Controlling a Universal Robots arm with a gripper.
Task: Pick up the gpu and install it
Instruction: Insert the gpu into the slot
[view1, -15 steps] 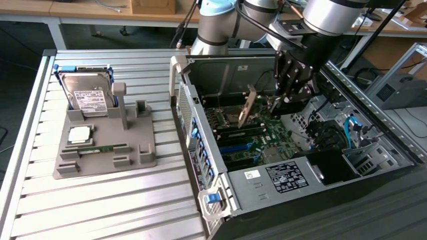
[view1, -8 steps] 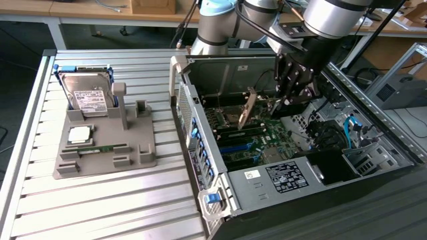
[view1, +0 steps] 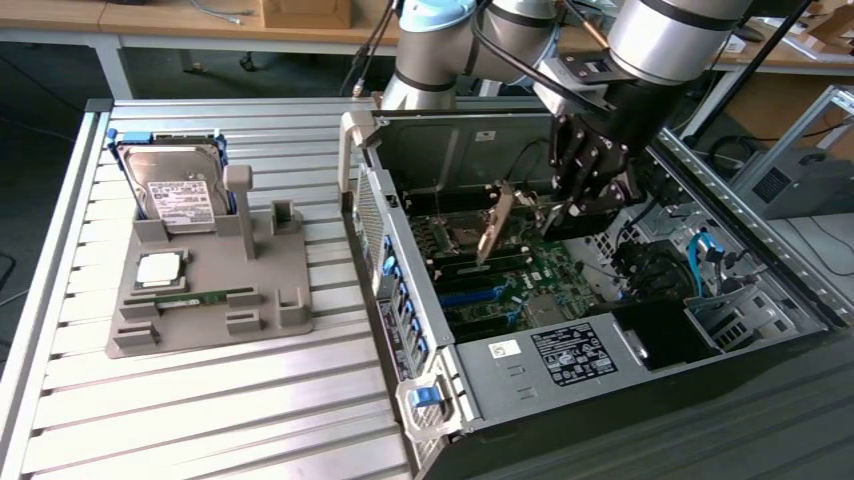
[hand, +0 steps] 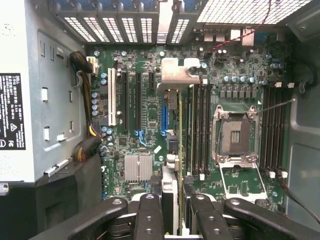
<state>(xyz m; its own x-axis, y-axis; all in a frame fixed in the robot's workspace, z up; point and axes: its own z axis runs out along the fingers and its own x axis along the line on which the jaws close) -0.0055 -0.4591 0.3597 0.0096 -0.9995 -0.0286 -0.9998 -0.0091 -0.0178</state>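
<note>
The gpu (hand: 171, 192) is a thin card seen edge-on, with its silver end bracket (hand: 175, 75) pointing toward the case's rear slot openings. My gripper (hand: 172, 212) is shut on the card, one black finger (hand: 149, 212) on each face. In the exterior view the gripper (view1: 571, 212) reaches down into the open computer case (view1: 400, 290), and the gpu (view1: 495, 225) hangs tilted over the green motherboard (view1: 561, 275). In the wrist view it lies over the strip between the blue slot (hand: 163, 120) and the memory slots (hand: 200, 130). I cannot tell whether it touches the board.
A grey fixture (view1: 200, 300) on the slatted table at the exterior view's left carries a hard drive (view1: 180, 195), a processor chip (view1: 160, 268) and a RAM stick (view1: 200, 298). Inside the case are the power supply (view1: 574, 352), cables (view1: 701, 262) and the bare processor socket (hand: 235, 135).
</note>
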